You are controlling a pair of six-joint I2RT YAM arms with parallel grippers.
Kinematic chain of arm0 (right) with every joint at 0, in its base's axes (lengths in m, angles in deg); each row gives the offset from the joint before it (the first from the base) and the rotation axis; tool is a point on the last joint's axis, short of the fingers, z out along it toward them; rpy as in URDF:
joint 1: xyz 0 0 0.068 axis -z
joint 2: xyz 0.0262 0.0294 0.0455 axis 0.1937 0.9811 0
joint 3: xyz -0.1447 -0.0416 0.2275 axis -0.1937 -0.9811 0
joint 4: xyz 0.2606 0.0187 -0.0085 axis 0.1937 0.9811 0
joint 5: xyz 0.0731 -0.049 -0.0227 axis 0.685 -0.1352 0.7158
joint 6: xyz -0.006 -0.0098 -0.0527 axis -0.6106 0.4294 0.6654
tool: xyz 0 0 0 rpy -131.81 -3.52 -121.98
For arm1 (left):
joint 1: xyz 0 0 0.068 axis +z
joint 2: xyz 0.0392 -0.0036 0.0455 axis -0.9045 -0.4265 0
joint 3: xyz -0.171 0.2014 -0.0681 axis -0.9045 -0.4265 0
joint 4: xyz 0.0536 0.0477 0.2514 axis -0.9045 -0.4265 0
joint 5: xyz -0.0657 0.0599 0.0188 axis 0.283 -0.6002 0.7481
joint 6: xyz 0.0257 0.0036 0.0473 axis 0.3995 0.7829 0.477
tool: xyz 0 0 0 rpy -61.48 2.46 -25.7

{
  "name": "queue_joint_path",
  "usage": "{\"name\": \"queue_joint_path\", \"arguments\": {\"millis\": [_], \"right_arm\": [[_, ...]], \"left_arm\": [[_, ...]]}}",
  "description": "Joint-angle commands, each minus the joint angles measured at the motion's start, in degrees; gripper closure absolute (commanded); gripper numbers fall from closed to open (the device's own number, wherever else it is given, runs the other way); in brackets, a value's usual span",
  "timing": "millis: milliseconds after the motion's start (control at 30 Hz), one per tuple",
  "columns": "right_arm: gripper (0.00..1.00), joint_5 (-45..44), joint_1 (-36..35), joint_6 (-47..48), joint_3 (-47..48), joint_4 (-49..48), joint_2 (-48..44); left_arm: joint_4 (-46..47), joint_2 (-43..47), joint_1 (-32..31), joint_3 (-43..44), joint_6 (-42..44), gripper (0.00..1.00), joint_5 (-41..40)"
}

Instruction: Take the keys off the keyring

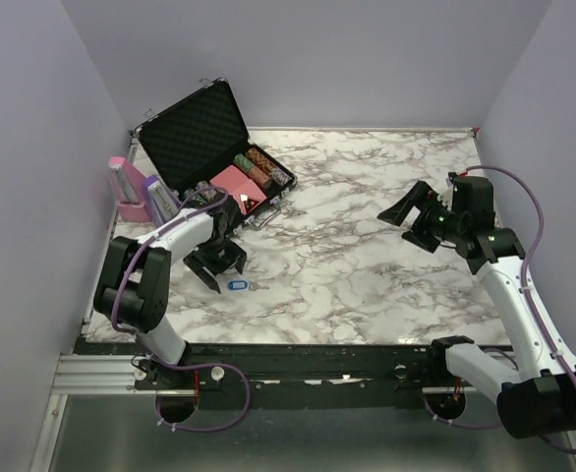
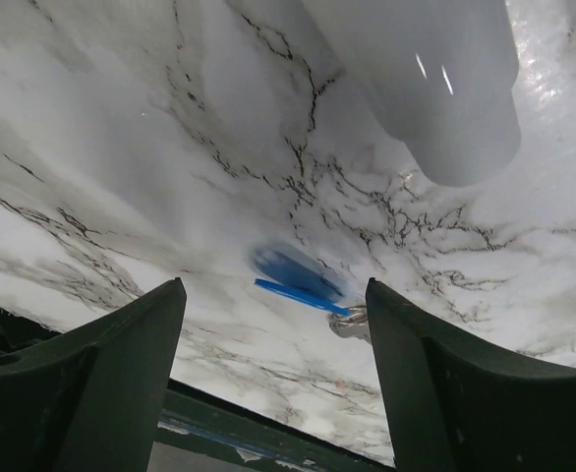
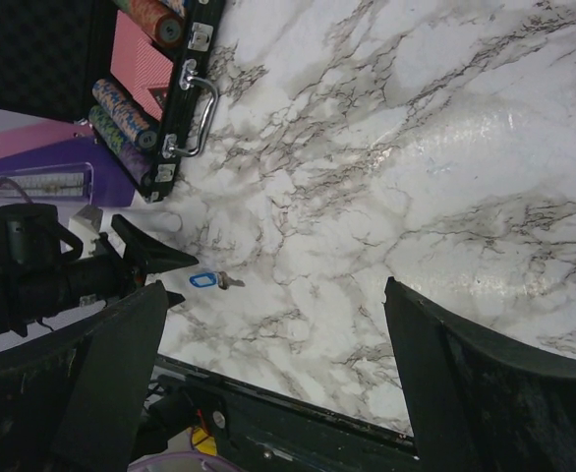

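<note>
Table (image 1: pixel 367 265): white marble-pattern top, grey veining, glossy finish catching the light. Walls (image 1: pixel 317 49): plain lavender, on left, far and right sides. Near edge: black rail (image 1: pixel 317 359); dull grey surface (image 1: pixel 298 442) below.

The desk (image 1: pixel 367 256) is white marble veined grey-black; the keyring (image 1: pixel 236 285) tag blue, the keys (image 2: pixel 353 323) silvery; the case (image 1: pixel 185 133) black; one box (image 1: pixel 123 185) pink, another (image 1: pixel 157 197) purple.

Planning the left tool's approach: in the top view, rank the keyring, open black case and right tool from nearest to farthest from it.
1. keyring: lying right by the left tool, between its fingertips and the near edge.
2. open black case: behind it, in the back-left corner.
3. right tool: far across, on the right side.
</note>
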Motion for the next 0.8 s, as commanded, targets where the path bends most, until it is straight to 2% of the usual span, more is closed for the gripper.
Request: {"name": "queue_joint_path", "arguments": {"millis": [0, 200, 600, 767], "right_arm": [[0.02, -1.25, -1.05, 1.85, 0.31, 2.07, -1.11], [0.02, -3.36, -2.64, 3.44, 1.19, 2.69, -0.93], [0.02, -4.59, -4.48, 4.49, 1.54, 2.07, 0.04], [0.02, -4.85, -4.57, 4.67, 1.45, 2.07, 0.04]], "left_arm": [[-2.67, -3.75, -0.64, 3.17, -1.5, 0.19, -1.96], [-2.85, -4.45, -1.08, 2.73, -2.46, 0.27, -2.57], [-1.97, -7.18, -2.04, 2.12, -2.82, 0.28, -0.73], [-1.18, -7.97, -2.22, 2.12, -2.38, 0.39, -0.11]]}}
